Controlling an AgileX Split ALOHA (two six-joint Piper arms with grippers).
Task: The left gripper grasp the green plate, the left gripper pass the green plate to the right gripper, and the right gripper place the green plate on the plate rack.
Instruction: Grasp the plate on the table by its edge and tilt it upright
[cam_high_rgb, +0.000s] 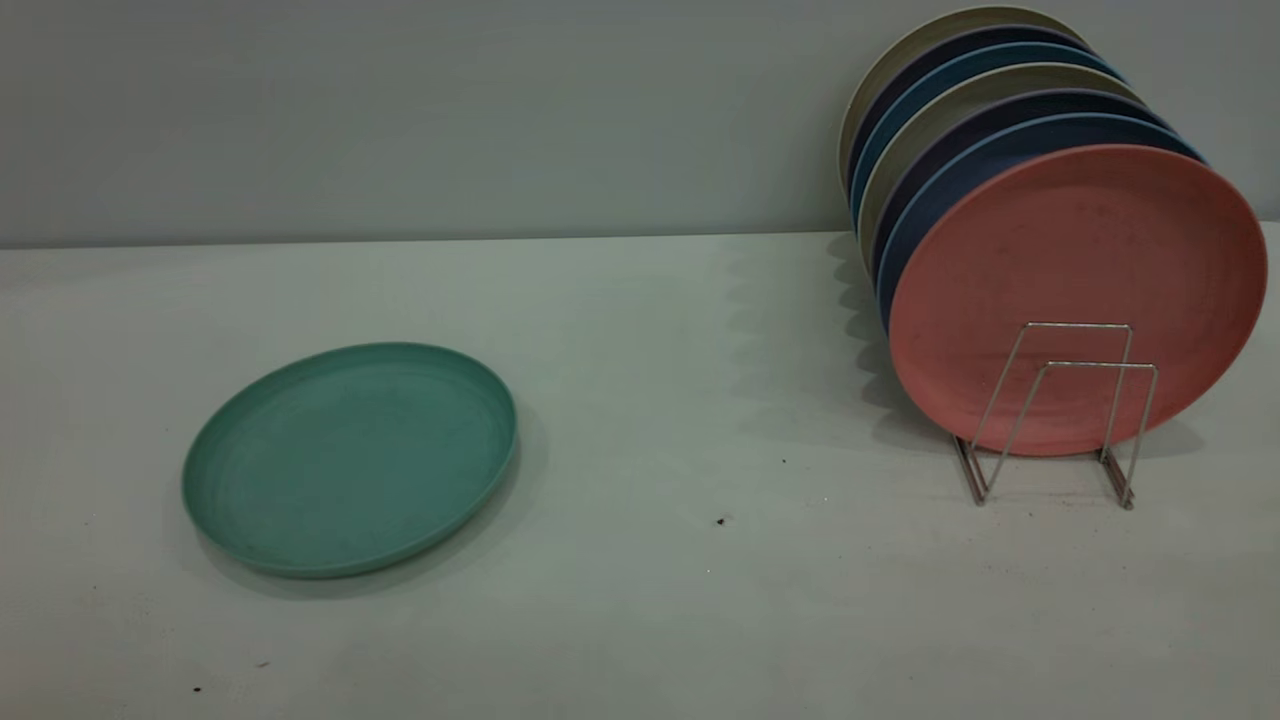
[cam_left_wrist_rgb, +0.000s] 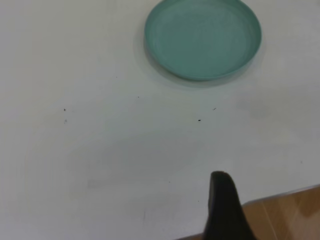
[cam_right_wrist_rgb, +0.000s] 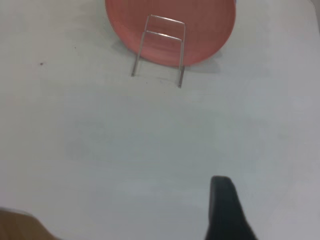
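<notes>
The green plate (cam_high_rgb: 349, 458) is lying flat at the desk's (cam_high_rgb: 640, 600) left, ungrasped, well apart from the plate rack (cam_high_rgb: 1060, 415), whose near slots are being kept free. The left gripper (cam_left_wrist_rgb: 225, 210) is open and the right gripper (cam_right_wrist_rgb: 227, 210) is part open.

Matte plastic green plate (cam_high_rgb: 348, 458), thin shiny metal-wire plate rack (cam_high_rgb: 1058, 415)

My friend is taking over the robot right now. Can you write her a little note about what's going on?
Left gripper: only one black finger shows, back near the table edge, apart from the green plate.
Right gripper: one finger shows, well short of the plate rack.
Green plate lies flat on the table, untouched. The rack holds a row of upright plates, pink plate in front, two front loops free.
Done: nothing. Left: grasp, hand over, rack it.
</notes>
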